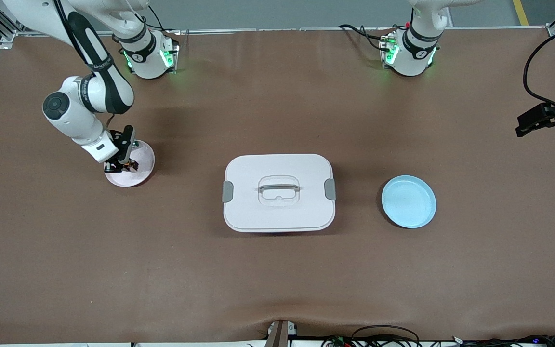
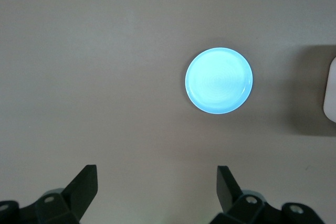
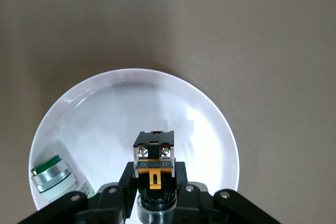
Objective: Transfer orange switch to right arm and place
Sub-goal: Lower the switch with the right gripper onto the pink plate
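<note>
The orange switch (image 3: 153, 156), a small black block with an orange tab, sits between my right gripper's (image 3: 154, 174) fingers, which are shut on it. It is low over a whitish plate (image 3: 131, 108). In the front view my right gripper (image 1: 122, 166) is at that plate (image 1: 143, 158) toward the right arm's end of the table, and the switch (image 1: 131, 165) barely shows. My left gripper (image 2: 157, 182) is open and empty, held high at the left arm's end of the table (image 1: 528, 124).
A whitish-green and silver part (image 3: 50, 174) lies on the whitish plate beside the switch. A white lidded box (image 1: 279, 193) with a handle stands mid-table. A light blue plate (image 1: 408, 201) lies bare toward the left arm's end and also shows in the left wrist view (image 2: 219, 81).
</note>
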You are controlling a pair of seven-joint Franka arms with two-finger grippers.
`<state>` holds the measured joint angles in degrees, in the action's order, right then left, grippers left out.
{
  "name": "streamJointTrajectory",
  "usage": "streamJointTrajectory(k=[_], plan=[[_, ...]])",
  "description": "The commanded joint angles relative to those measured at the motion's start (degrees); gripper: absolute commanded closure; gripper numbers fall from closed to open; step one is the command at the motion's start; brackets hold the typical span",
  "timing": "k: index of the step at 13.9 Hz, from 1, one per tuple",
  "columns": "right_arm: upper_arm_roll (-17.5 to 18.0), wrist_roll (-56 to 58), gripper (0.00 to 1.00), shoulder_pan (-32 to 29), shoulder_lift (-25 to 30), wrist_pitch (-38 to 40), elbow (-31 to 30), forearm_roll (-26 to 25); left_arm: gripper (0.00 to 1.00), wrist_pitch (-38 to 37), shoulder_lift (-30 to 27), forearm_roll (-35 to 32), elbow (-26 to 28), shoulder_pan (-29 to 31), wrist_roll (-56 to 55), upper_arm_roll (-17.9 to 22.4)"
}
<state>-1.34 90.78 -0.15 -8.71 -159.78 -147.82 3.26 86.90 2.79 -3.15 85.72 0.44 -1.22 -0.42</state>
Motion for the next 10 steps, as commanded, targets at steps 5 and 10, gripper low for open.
streamJointTrajectory(k=[5, 10], plan=[[-0.1, 0.8, 1.0, -0.1, -2.3, -5.7, -1.8, -0.7, 0.0, 0.5, -1.2, 0.9, 1.3, -4.5, 1.2, 4.5], [0.0, -0.4, 0.0, 0.1, -1.5, -3.4, -0.7, -0.7, 0.0, 0.3, -1.1, 1.0, 1.3, -4.1, 1.2, 4.4]])
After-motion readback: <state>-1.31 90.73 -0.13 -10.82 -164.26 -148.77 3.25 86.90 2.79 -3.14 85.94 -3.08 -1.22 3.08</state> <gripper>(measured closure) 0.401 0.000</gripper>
